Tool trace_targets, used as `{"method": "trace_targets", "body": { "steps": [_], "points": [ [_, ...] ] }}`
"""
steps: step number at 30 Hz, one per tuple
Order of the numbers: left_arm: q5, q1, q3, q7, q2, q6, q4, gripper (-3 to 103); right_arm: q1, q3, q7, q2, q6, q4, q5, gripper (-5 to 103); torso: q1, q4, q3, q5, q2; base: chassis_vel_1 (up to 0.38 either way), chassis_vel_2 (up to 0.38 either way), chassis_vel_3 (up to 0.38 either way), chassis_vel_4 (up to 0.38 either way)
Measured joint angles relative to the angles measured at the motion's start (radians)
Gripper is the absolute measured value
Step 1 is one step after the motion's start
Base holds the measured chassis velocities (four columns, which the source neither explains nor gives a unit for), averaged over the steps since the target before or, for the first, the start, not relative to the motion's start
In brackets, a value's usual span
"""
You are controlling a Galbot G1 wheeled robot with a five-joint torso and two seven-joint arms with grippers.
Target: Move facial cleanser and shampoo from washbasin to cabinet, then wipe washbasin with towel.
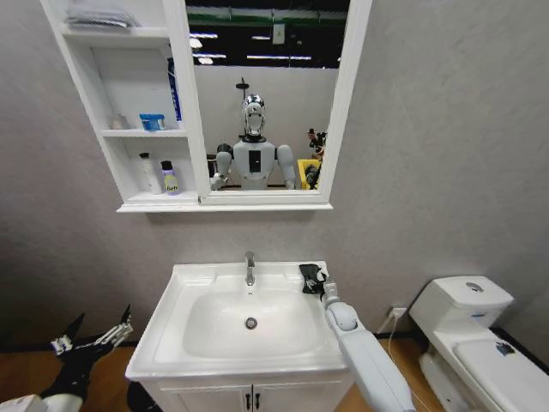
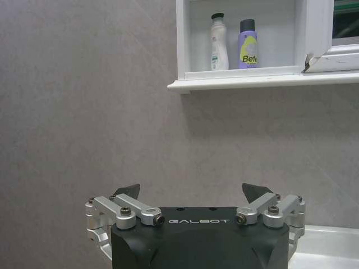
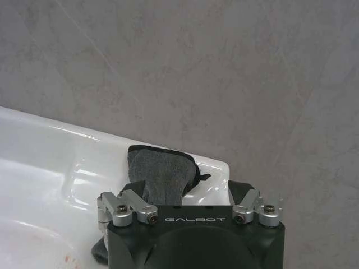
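**Right pincer over the towel at the basin's far right corner**

The towel (image 1: 311,276) lies on the flat rim of the washbasin (image 1: 184,296), at the far right corner, close to the wall and to the rim's right edge. The right pincer (image 1: 322,283) sits over it with its arm reaching in from the near right. In the right wrist view the dark grey cloth (image 3: 162,174) runs up between the two spread fingers of the pincer (image 3: 188,193); whether they press on it cannot be told. Little room remains between the cloth and the corner edge there.

The oval bowl, the tap (image 1: 250,268) and the drain (image 1: 250,323) lie to the left of the towel, with bare rim all round.

The left pincer (image 1: 94,335) hangs low, left of the basin's near left corner, fingers wide apart and holding nothing. The left wrist view shows its gap (image 2: 193,193) against bare wall.

On the cabinet (image 1: 129,206), the lowest shelf carries a white bottle (image 1: 151,173) and a purple bottle (image 1: 171,178) side by side. The left wrist view shows them more clearly (image 2: 219,42) (image 2: 248,43).
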State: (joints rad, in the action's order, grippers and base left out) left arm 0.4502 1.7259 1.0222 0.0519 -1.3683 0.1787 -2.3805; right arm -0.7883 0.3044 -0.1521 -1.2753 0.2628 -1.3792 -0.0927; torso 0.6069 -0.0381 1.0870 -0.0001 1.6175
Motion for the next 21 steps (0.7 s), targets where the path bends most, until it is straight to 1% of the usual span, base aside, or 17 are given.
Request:
{"method": "trace_targets", "body": {
  "steps": [1,2,3,4,5,6,7,9,11,12,14,15,16,17,18,19,21],
  "points": [
    [0.000,0.000,0.000,0.000,0.000,0.000,0.000,100,-0.073,0.013,-0.024,0.015,0.019,-0.090,0.001,92,0.000,-0.0001,0.000,0.0002,0.000,0.000,0.000,0.000,0.000],
    [0.000,0.000,0.000,0.000,0.000,0.000,0.000,100,-0.127,0.029,-0.040,0.022,0.028,-0.171,0.001,92,0.000,-0.0005,0.000,0.0006,0.000,0.000,0.000,0.000,0.000],
    [0.000,0.000,0.000,0.000,0.000,0.000,0.000,100,-0.127,0.029,-0.040,0.022,0.028,-0.171,0.001,92,0.000,-0.0005,0.000,0.0006,0.000,0.000,0.000,0.000,0.000],
    [0.000,0.000,0.000,-0.001,0.000,0.000,0.000,100,-0.216,0.065,-0.062,0.032,0.043,-0.325,-0.003,99,0.000,-0.0003,0.000,0.0000,0.000,0.000,0.000,0.000,0.000],
    [0.000,0.000,0.000,0.000,0.000,0.000,0.000,100,-0.275,0.090,-0.073,0.037,0.052,-0.407,-0.007,100,0.000,-0.0004,0.000,-0.0007,0.000,0.000,0.000,0.000,0.000],
    [0.000,0.000,0.000,0.000,0.000,0.000,0.000,100,-0.275,0.090,-0.073,0.037,0.052,-0.407,-0.007,100,0.000,-0.0004,0.000,-0.0007,0.000,0.000,0.000,0.000,0.000],
    [0.000,0.000,0.000,0.000,0.000,0.000,0.000,100,-0.348,0.118,-0.084,0.038,0.061,-0.489,-0.007,100,-0.001,-0.0004,0.000,-0.0002,0.000,0.000,0.000,0.000,0.000],
    [0.000,0.000,0.000,0.000,0.000,0.000,0.000,100,-0.370,0.126,-0.088,0.038,0.063,-0.513,-0.007,100,-0.001,-0.0004,0.000,0.0003,0.000,0.000,0.000,0.000,0.000],
    [0.000,0.000,0.000,0.000,0.000,0.000,0.000,100,-0.588,0.195,-0.126,0.003,0.045,-0.737,0.047,100,-0.001,-0.0005,0.000,-0.0001,0.000,0.000,0.000,0.000,0.000],
    [0.000,0.000,0.000,0.000,0.000,0.000,0.000,100,-0.588,0.195,-0.126,0.003,0.045,-0.737,0.047,100,-0.001,-0.0005,0.000,-0.0001,0.000,0.000,0.000,0.000,0.000],
    [0.000,0.000,0.000,0.000,0.000,0.000,0.000,100,-0.727,0.212,-0.139,-0.045,0.026,-0.874,0.110,100,-0.001,-0.0004,0.000,0.0003,0.000,0.000,0.000,0.000,0.000],
    [0.000,0.000,0.000,0.000,0.000,0.000,0.000,100,-0.727,0.212,-0.139,-0.045,0.026,-0.874,0.110,100,-0.001,-0.0004,0.000,0.0003,0.000,0.000,0.000,0.000,0.000],
    [0.000,0.000,0.000,0.000,0.000,0.000,0.000,100,-0.768,0.210,-0.145,-0.057,0.026,-0.914,0.125,100,-0.001,-0.0006,0.000,-0.0003,0.000,0.000,0.000,0.000,0.000],
    [0.000,0.000,0.000,0.000,0.000,0.000,0.000,100,-0.841,0.196,-0.169,-0.081,0.040,-0.990,0.154,100,-0.001,-0.0007,0.000,0.0003,0.000,0.000,0.000,0.000,0.000],
    [0.000,0.000,0.000,0.000,0.000,0.000,0.000,100,-0.879,0.186,-0.186,-0.091,0.055,-1.045,0.174,100,-0.001,-0.0006,0.000,-0.0001,0.000,0.000,0.000,0.000,0.000],
    [0.000,0.000,0.000,0.000,0.000,0.000,0.000,100,-0.879,0.186,-0.186,-0.091,0.055,-1.045,0.174,100,-0.001,-0.0006,0.000,-0.0001,0.000,0.000,0.000,0.000,0.000],
    [0.000,0.000,0.000,0.000,0.000,0.000,0.000,100,-0.917,0.172,-0.199,-0.107,0.078,-1.111,0.214,100,0.000,-0.0004,0.000,-0.0002,0.000,0.000,0.000,0.000,0.000]
  ]
}}
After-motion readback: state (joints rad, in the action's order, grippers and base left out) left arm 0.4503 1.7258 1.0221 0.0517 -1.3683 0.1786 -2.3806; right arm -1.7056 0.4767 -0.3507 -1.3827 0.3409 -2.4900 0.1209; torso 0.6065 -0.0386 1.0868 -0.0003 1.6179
